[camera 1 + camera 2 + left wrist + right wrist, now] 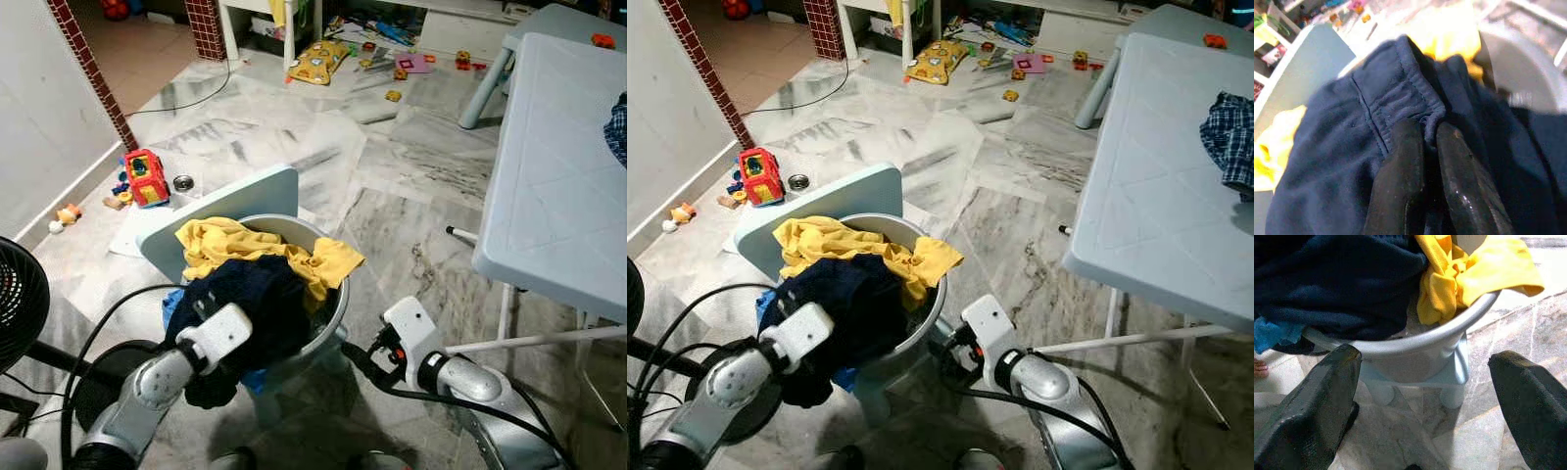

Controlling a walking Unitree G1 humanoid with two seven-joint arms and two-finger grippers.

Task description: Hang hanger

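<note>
I look down on a pale marble floor (pixel 323 157) strewn with toys, and along my right side stands the big light-blue plastic bench (pixel 558 166), carrying a crumpled blue checked cloth (pixel 1232 137) near its far edge. Directly before me sits a round grey plastic basin (pixel 1415 345) on a small pale-blue stool, heaped with laundry, so I judge I am here to pull a garment for hanging.

On top lies a dark navy knitted garment (pixel 245 294), draped over the near rim, with a yellow cloth (pixel 294 257) spilling over the far side behind it. My left tool (pixel 1427 142) is down on the navy fabric, its two black fingers (pixel 1400 171) pinched almost together over a stitched hem, so it reads as clamped on that garment, placed there to lift it out. My right tool (pixel 1422 396) hangs low beside the basin's base with its fingers spread wide and nothing between them, probably waiting to assist.

I cannot find any hanger; it may lie buried under the clothes or beyond my views. What the blue scrap under the navy garment is, I cannot tell.
</note>
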